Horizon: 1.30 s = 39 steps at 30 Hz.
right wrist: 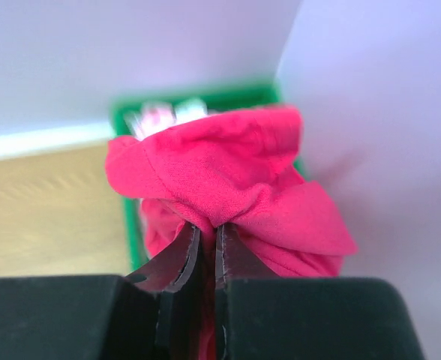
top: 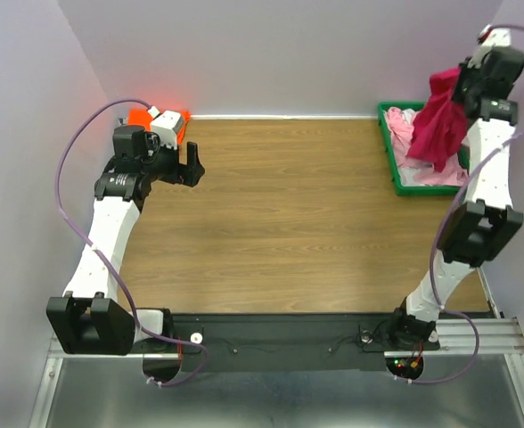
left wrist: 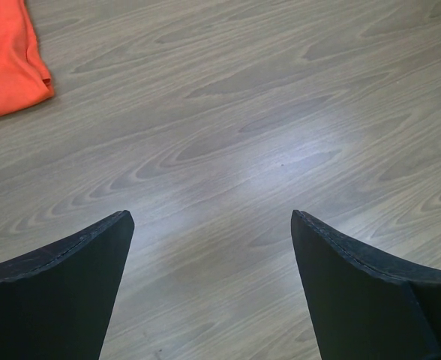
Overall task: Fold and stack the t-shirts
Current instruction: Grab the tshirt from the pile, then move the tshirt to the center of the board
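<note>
Crimson-magenta t-shirt point(top: 438, 120) hangs bunched from the right pincer point(right wrist: 208, 241), which is clamped on a small pinch of cloth above the green tray point(top: 389, 152) where the pale pink t-shirt point(top: 405, 129) lies. With so little fabric caught it could slip free, or its trailing end could drag the pink one out. Left pincer point(left wrist: 211, 217) hovers spread wide over bare tabletop point(left wrist: 280, 112), near the orange t-shirt point(left wrist: 7, 60) at the far left corner. No brand, label or writing can be read

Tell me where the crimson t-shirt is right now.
Top view, far right: the crimson t-shirt hangs pinched in the right end effector, above the green tray holding the pale pink t-shirt.
</note>
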Each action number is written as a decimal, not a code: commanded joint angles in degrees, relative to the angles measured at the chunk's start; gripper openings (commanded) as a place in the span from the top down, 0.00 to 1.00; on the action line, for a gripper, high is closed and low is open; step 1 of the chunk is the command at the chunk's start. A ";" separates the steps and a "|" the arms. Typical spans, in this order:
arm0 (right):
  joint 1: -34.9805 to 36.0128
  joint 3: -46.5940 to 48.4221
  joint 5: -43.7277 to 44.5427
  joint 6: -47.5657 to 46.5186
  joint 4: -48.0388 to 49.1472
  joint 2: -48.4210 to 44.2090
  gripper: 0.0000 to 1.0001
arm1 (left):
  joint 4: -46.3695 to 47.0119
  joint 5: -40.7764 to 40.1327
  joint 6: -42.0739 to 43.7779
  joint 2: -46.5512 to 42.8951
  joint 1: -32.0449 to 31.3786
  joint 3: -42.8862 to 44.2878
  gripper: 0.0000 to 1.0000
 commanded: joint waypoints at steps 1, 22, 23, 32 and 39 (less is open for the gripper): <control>-0.41 5.25 -5.86 1.58 4.30 -11.06 0.99 | 1.76 2.30 -0.49 -2.51 0.24 0.38 0.01; 20.56 -17.05 -47.47 -10.57 -13.41 -29.45 0.34 | -1.05 6.16 -0.14 -4.88 0.41 3.20 0.01; 27.56 -18.37 -44.57 -12.64 -16.50 -28.83 0.07 | -1.05 6.68 -0.05 -4.71 0.41 3.28 0.01; 30.01 -28.56 -26.80 -10.99 -23.21 -22.59 0.03 | -1.32 18.20 7.58 -4.35 -1.51 -1.19 0.02; 20.43 -40.26 -26.26 -9.59 -22.86 -19.17 0.17 | 4.39 7.67 13.92 1.86 -17.85 -6.56 0.18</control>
